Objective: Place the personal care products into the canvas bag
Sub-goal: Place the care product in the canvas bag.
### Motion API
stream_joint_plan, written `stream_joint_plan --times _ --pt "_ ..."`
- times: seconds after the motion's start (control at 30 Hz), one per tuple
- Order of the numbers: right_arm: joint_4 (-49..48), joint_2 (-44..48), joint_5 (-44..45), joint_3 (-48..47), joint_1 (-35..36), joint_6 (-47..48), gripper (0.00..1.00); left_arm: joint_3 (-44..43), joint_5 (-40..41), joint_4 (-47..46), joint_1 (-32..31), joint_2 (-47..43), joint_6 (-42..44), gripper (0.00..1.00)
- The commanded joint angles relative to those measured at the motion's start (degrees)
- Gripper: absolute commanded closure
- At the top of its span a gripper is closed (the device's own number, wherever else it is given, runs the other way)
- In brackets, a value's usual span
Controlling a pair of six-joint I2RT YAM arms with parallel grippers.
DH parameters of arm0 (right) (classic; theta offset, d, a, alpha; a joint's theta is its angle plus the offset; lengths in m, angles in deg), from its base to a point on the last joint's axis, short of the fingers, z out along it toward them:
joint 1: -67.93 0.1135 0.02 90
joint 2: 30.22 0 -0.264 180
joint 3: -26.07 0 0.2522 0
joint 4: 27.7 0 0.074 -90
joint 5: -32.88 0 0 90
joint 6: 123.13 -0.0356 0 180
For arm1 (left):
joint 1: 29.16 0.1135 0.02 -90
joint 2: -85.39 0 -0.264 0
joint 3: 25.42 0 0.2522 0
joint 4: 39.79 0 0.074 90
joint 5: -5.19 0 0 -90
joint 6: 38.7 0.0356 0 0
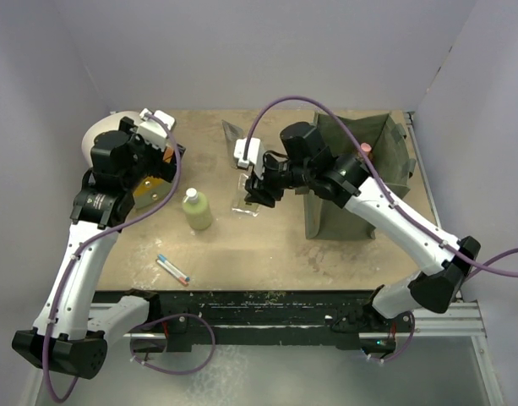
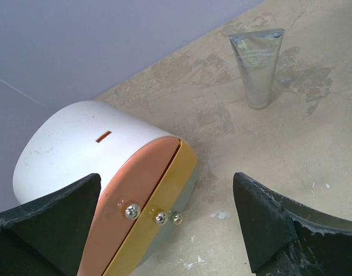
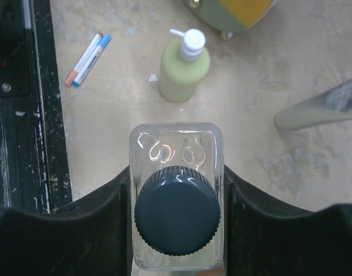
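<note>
Right pincer [image 3: 177,192] clamps clear bottle [image 3: 176,146] — upright; cap toward camera.

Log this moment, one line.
right gripper: shut on clear bottle | left gripper: open, by domed box | green bottle, tube: on table | canvas bag: upright

The light is soft and even and comes from above, so shadows on the table [image 1: 267,245] are weak. The top view is sharp. The clear bottle [image 3: 176,146] carries small white glare spots in the right wrist view; the silver tube [image 2: 257,63] shines mildly in the left wrist view.
</note>
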Motion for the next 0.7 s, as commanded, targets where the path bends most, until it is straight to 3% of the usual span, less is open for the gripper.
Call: stream_joint_plan --times 0.0,0.33,0.67 --pt "-2.57 4.42 3.89 -9.71 -0.15 -3.42 1.0 0.3 -0.94 -3.32 1.49 -0.68 -1.84 0.01" --pt "0.9 6.04 8.89 -23.13 -4.93 -8.18 1.0 1.24 -10.99 -2.92 2.07 1.51 0.16 0.01" --pt "4.56 7.06 10.54 -34.51 -17.57 -13.28 1.0 1.67 -22.6 -2.73 1.7 3.06 -1.01 0.01"
